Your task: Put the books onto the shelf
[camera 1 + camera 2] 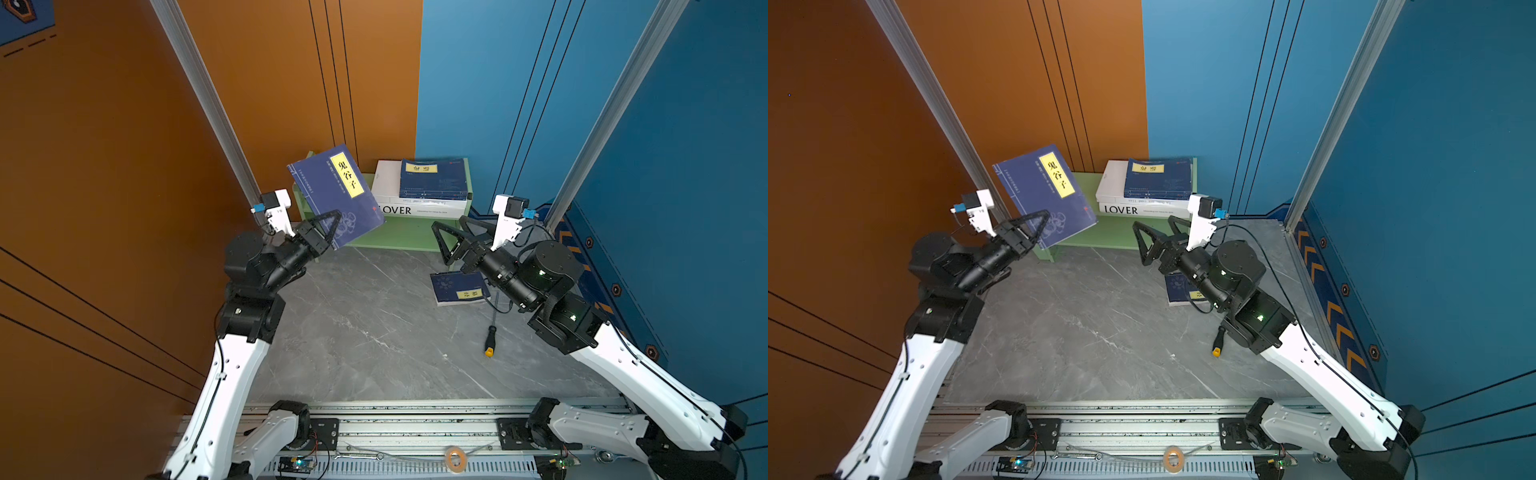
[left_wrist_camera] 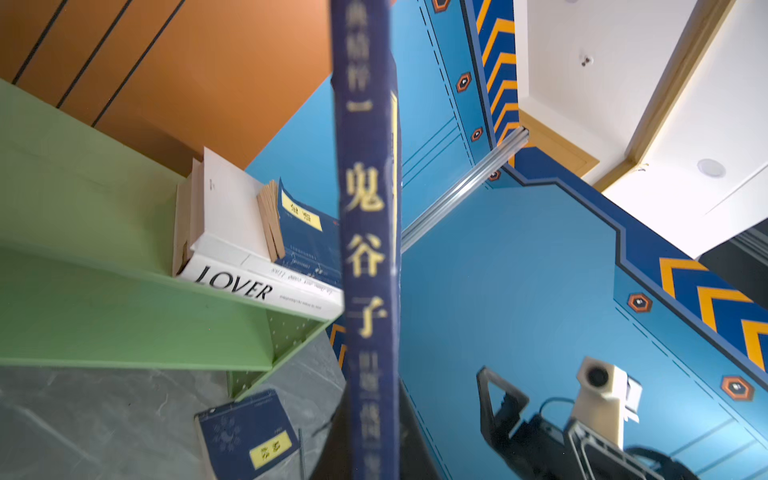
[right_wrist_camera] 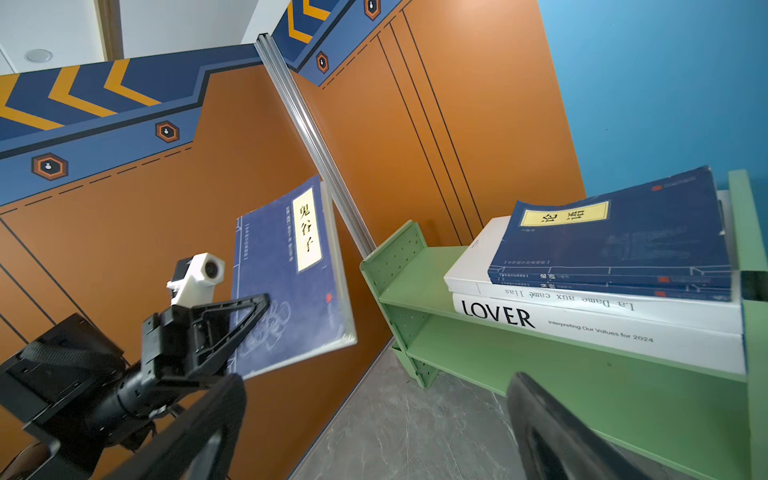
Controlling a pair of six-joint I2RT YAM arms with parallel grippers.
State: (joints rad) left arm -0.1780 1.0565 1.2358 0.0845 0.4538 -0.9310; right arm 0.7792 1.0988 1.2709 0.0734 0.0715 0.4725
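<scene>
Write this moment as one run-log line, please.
left pincer: shut on purple book, aloft near shelf | right pincer: open, empty | shelf: book stack on upper board | table: small blue book, screwdriver

Shelf (image 1: 399, 237) at the back; stacked books (image 1: 419, 195) on its upper board, right end. Tilted book (image 1: 336, 195) aloft left of them. Lone book (image 1: 455, 289) on table (image 1: 374, 332) before shelf's right end, screwdriver (image 1: 491, 336) nearer.

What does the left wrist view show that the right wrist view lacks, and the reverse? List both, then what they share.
Left wrist only: the spine of the 鬼谷子 book, and the small blue book lying on the gray tabletop. Right wrist only: that book's front cover, with the left gripper shut on it. Both: the green shelf, the LOVER book, the 论语 book stacked on top.
</scene>
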